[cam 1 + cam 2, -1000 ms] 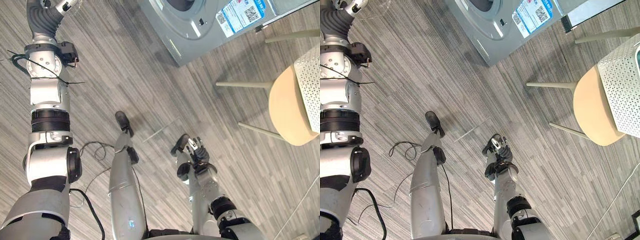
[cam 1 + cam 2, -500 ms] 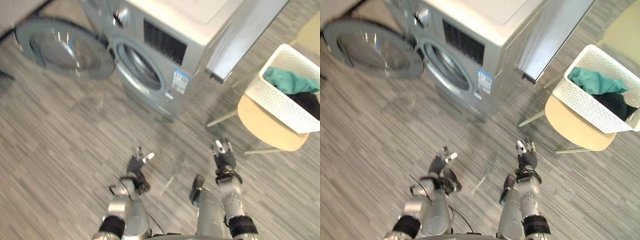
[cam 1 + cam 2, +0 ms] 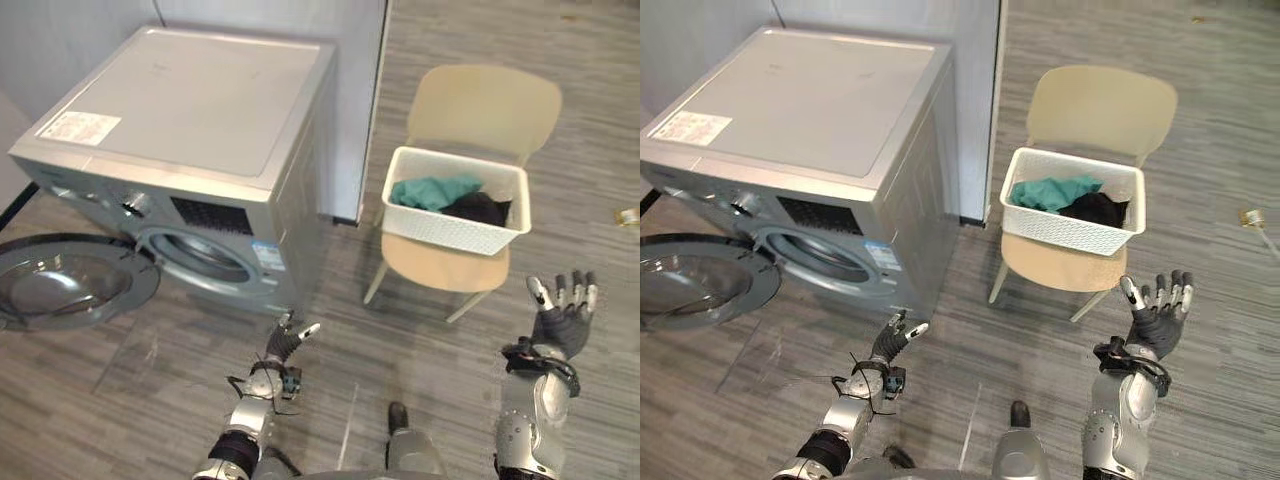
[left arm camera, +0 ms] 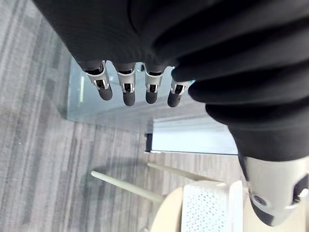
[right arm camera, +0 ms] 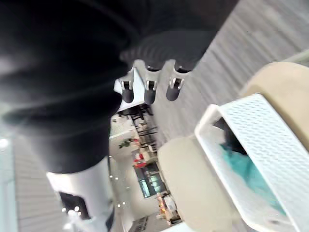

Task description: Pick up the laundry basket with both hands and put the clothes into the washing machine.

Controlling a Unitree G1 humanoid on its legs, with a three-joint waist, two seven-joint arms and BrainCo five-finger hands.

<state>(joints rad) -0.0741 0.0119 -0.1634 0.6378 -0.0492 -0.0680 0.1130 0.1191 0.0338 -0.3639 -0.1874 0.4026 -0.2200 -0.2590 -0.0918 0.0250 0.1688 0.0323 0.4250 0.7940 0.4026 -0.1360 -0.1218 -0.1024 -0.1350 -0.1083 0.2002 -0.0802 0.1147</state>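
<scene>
A white perforated laundry basket [image 3: 452,232] sits on the seat of a beige chair [image 3: 484,108], to the right of the washing machine. A teal cloth [image 3: 432,190] and a black cloth [image 3: 481,207] lie in it. The silver washing machine [image 3: 190,120] stands at the left, its round door [image 3: 70,287] swung open to the left and the drum opening [image 3: 195,255] showing. My left hand [image 3: 286,342] is low in front of the machine, fingers straight, holding nothing. My right hand [image 3: 563,318] is raised below and right of the chair, fingers spread and empty. Its wrist view shows the basket [image 5: 258,137] past the fingers [image 5: 149,89].
A grey wall panel [image 3: 355,110] stands between the machine and the chair. The chair's pale legs [image 3: 375,283] splay out over the grey plank floor. A small light object [image 3: 628,216] lies on the floor at the far right.
The camera has swung up from the floor to the machine top, chair and basket. The right arm, low a second ago, is now raised; both hands remain open.
</scene>
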